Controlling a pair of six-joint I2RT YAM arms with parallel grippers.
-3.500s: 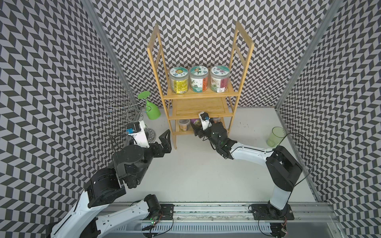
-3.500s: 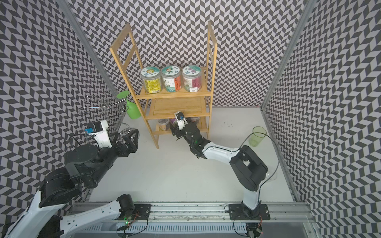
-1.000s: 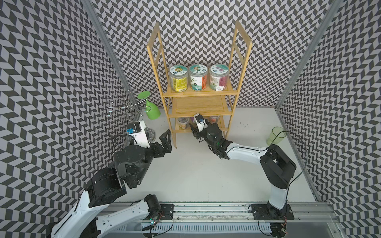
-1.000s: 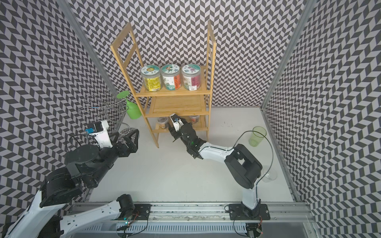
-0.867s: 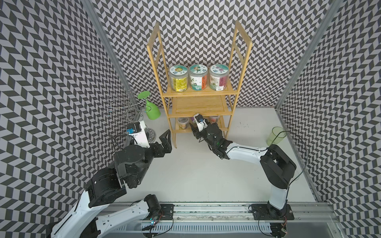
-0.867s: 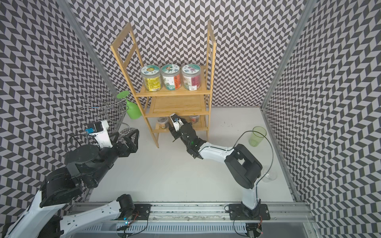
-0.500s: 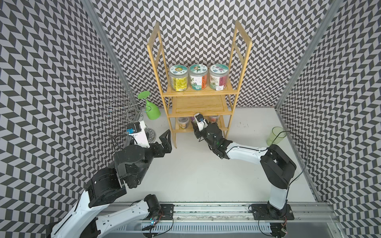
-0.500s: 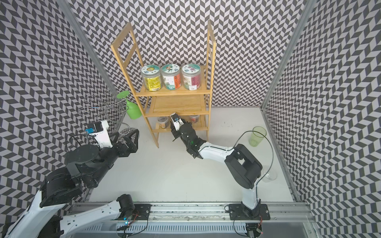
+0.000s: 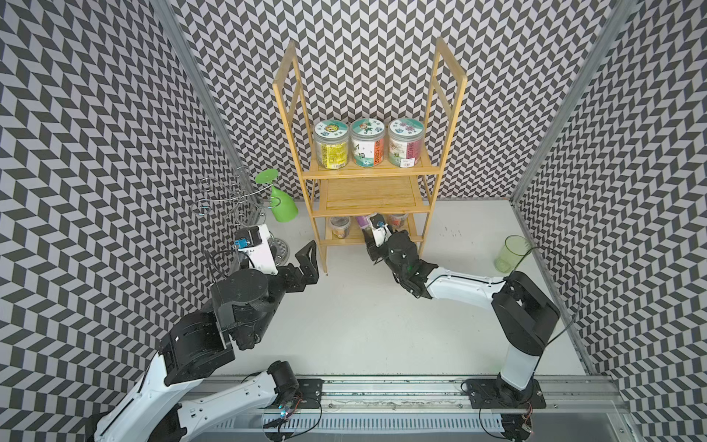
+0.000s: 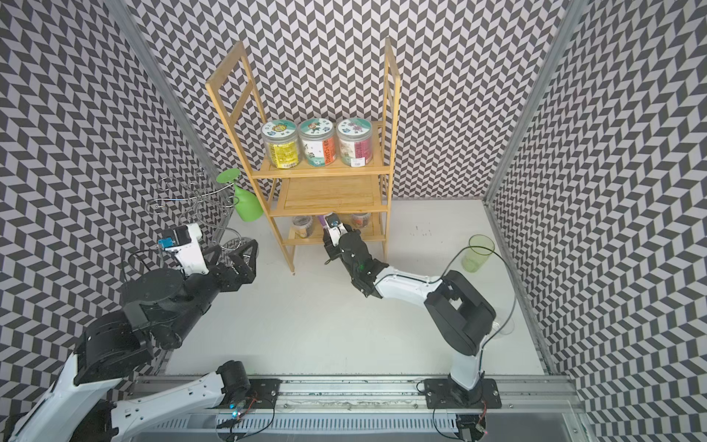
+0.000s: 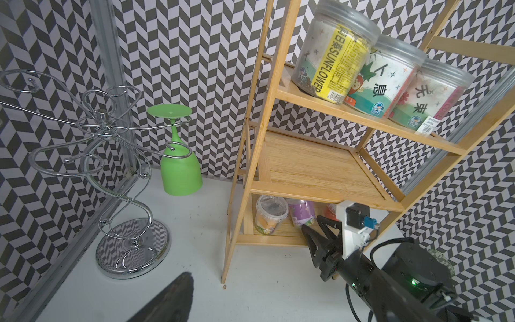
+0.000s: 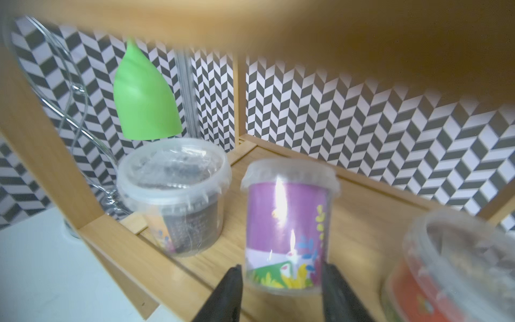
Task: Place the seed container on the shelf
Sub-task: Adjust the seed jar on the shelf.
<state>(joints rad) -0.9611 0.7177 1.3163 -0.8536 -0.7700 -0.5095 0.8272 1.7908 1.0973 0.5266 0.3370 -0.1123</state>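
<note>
Leftmost, the left gripper [image 9: 309,263] hangs spread, empty. On the bottom tier of the shelf [image 9: 367,191] sits the purple seed container [image 12: 288,225], the right gripper [image 12: 281,269] astride it; pinching or clear, I cannot tell. Placing looks nearly done: next, shift the tub right along the tier, close again, then open.

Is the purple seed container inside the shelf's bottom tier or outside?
Inside: the purple seed container sits in the bottom tier of the shelf beside another tub, the right gripper straddling it.

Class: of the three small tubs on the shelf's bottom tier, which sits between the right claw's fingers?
The purple-labelled tub, the middle one; the dark-filled tub and the orange tub stand to either side, outside the right claw.
</note>
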